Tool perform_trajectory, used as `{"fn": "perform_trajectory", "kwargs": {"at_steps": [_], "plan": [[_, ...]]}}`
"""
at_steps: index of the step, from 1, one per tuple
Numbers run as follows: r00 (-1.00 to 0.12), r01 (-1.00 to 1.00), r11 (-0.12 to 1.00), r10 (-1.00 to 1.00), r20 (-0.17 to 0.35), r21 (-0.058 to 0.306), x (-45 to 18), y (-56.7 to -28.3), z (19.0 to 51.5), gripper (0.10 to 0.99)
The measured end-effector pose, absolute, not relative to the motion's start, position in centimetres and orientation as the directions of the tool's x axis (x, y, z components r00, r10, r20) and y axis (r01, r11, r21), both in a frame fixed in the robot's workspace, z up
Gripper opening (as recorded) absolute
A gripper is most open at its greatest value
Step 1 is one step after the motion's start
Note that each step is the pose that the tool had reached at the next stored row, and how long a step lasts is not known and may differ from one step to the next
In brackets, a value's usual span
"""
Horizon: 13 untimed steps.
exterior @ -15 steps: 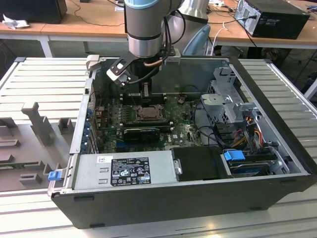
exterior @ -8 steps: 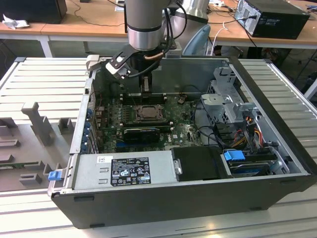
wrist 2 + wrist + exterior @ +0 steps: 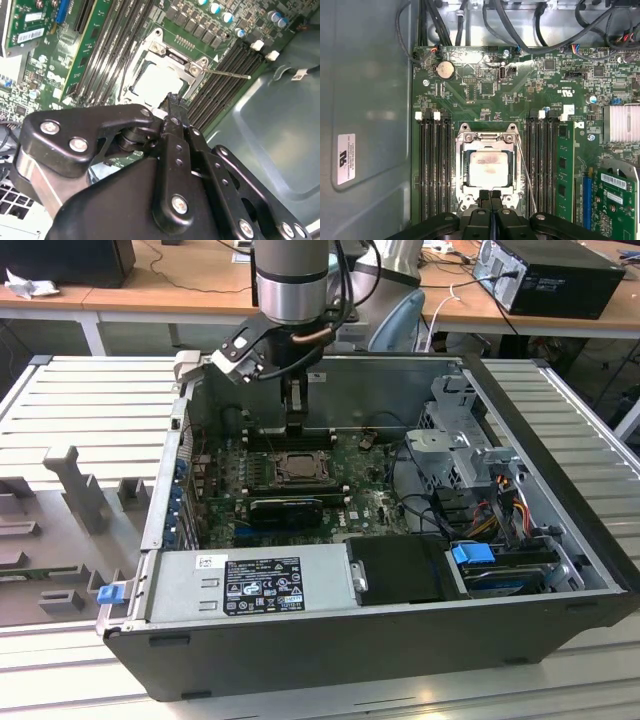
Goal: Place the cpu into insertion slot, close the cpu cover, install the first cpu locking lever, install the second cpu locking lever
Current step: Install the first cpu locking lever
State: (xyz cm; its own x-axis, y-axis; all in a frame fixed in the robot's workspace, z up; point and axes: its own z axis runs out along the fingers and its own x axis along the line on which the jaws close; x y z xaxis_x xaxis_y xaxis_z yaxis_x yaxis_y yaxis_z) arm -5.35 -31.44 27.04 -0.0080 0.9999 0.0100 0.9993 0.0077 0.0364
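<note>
The open computer case [image 3: 545, 445] held one motherboard [image 3: 375, 502]. In the exterior view one power supply [image 3: 250, 580] sat at 6 o'clock of the board and one drive cage [image 3: 460, 440] at 3 o'clock. One cpu [image 3: 490, 167] lay in the insertion slot [image 3: 485, 131]. The cpu cover [image 3: 465, 170] was down flat around the cpu, whose pale top showed through the cover's window. One thin locking lever [image 3: 525, 170] slanted away from the cover's side. The arm stood vertical at 12 o'clock of the board in the exterior view, wrist pointing down. The gripper [image 3: 490, 196] had both fingertips pressed together with nothing seen between them, held clear above the board.
</note>
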Motion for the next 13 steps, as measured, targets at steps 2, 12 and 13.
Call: {"fn": "perform_trajectory", "kwargs": {"at_steps": [2, 12, 13], "plan": [[-0.044, 0.998, 0.044, 0.999, 0.01, 0.036, -5.35, -31.45, 27.05, 0.106], [-0.216, 0.976, 0.216, 0.976, 0.01, 0.036, -5.35, -31.45, 27.01, 0.106], [-0.235, 0.972, 0.234, 0.972, 0.01, 0.036, -5.35, -31.45, 27.01, 0.106]]}}
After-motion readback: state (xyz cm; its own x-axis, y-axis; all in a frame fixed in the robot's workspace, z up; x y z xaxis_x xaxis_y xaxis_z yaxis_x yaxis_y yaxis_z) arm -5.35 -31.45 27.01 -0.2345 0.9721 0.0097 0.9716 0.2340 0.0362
